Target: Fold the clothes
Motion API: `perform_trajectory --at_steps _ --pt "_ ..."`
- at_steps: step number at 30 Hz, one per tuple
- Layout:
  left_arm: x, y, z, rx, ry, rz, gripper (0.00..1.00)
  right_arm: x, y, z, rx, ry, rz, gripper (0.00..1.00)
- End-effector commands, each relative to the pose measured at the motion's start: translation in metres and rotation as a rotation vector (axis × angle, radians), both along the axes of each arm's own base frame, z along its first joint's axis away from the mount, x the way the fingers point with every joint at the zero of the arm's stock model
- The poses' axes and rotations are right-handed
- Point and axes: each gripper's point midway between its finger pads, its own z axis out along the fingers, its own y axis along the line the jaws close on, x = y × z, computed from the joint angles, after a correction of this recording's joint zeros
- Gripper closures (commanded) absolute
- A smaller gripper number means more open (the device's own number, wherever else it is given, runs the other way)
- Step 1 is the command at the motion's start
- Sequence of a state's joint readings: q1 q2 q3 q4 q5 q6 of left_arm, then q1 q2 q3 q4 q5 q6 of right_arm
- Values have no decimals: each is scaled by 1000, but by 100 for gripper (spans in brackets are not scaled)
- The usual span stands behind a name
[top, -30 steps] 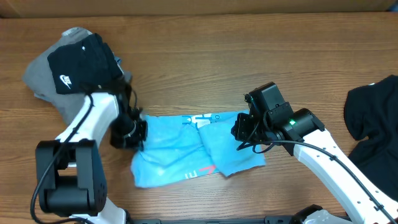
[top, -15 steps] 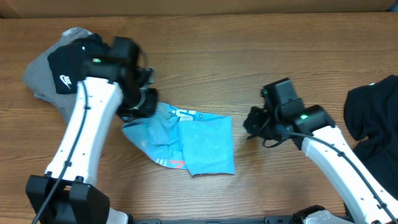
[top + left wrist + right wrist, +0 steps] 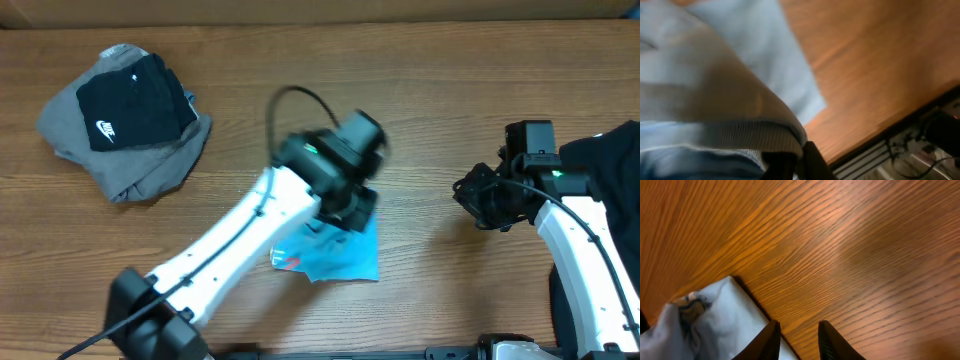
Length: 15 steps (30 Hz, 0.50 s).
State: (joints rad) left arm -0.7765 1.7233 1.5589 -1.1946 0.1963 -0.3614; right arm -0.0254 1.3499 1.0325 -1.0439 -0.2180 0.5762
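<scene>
Reaching in from the near left, the left arm [image 3: 240,235] stretches to the middle of the counter [image 3: 430,90]. There the left tool [image 3: 350,208], blurred in the overhead view, sits over the far edge of the T-shirt [image 3: 340,258]. The T-shirt is a small, light blue bundle at centre, on the near half of the counter, with a bit of red print at its near left corner.

In the left wrist view pale blue cloth fills most of the frame. Its ribbed hem [image 3: 740,135] runs right down to the 2 dark fingers [image 3: 780,165], which stand close together. Whether they pinch the hem or only touch it, I cannot tell.

The right tool [image 3: 478,195] is over bare wood to the right of the T-shirt and well apart from it. Its 2 fingers [image 3: 771,340] stand a little apart with only wood grain between them, and they hold nothing. A pale corner of cloth shows at the near left of that view.

The grey and black Nike pile [image 3: 125,120] lies at the far left. A black garment [image 3: 610,170] lies at the right edge, just beside the right arm.
</scene>
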Motion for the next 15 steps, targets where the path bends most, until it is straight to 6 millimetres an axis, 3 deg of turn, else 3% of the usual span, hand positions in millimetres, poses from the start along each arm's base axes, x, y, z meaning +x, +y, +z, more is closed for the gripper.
perform_trajectory --at_steps 1,2,3,4,7,10,15 --pt "-11 -26 -15 10 42 37 73 5 -2 11 -8 -42 4 68" --pt "-17 -33 -20 8 59 17 55 5 -2 11 -11 -45 17 67" --pt "-22 -37 -25 15 75 1 14 5 -1 11 -10 -50 34 66" --pt "-25 -38 -28 22 84 -6 4 5 0 12 -8 -54 53 64" --pt "-26 -32 -27 46 86 0 0 5 3 12 -12 -70 114 59" --pt "-10 -18 -13 77 49 43 0 5 10 14 9 -92 187 57" --pt "28 44 22 248 -54 174 0 7 35 25 128 -162 317 57"
